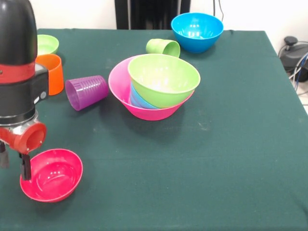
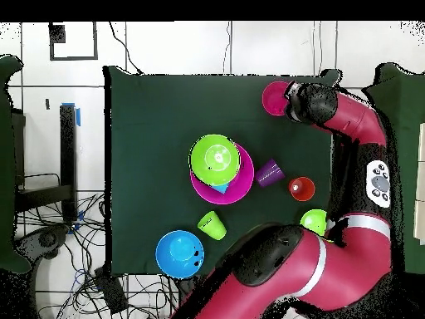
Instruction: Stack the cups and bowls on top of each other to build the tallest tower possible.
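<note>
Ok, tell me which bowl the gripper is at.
The red bowl, alone at the table's corner, with the gripper at its rim. The other bowls sit apart: green bowl nested in the pink bowl, blue bowl alone.

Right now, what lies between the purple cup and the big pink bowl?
Nothing. In the front view the purple cup lies on its side just left of the pink bowl, with only bare green cloth between them; the overhead view agrees.
</note>
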### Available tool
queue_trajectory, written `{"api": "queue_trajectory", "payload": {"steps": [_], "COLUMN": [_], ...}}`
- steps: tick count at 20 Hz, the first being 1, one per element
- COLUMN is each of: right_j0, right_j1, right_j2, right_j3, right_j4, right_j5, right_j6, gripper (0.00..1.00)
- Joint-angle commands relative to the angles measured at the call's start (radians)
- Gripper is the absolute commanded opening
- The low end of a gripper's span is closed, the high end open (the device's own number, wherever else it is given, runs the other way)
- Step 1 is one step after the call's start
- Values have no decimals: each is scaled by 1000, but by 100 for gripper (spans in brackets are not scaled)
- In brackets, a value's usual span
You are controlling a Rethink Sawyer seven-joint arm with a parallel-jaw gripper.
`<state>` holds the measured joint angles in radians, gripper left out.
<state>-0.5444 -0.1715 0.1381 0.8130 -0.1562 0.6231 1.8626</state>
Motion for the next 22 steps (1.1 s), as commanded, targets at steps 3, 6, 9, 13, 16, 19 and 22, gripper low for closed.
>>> {"api": "queue_trajectory", "payload": {"steps": [3, 6, 9, 13, 16, 19, 22], "right_j0": [70, 70, 64, 22, -2, -9, -12], "right_j1": [-64, -66, -61, -10, 24, 40, 47], "right_j2": [16, 17, 31, 127, 167, 180, 189], "right_j3": [130, 134, 138, 114, 115, 115, 112], "right_j4": [-15, -14, -13, -11, -13, -23, -28], "right_j5": [-61, -67, -81, -41, -53, -76, -75], "right_j6": [87, 82, 59, -109, -150, -143, -139], "gripper": [100, 100, 100, 100, 100, 100, 100]}}
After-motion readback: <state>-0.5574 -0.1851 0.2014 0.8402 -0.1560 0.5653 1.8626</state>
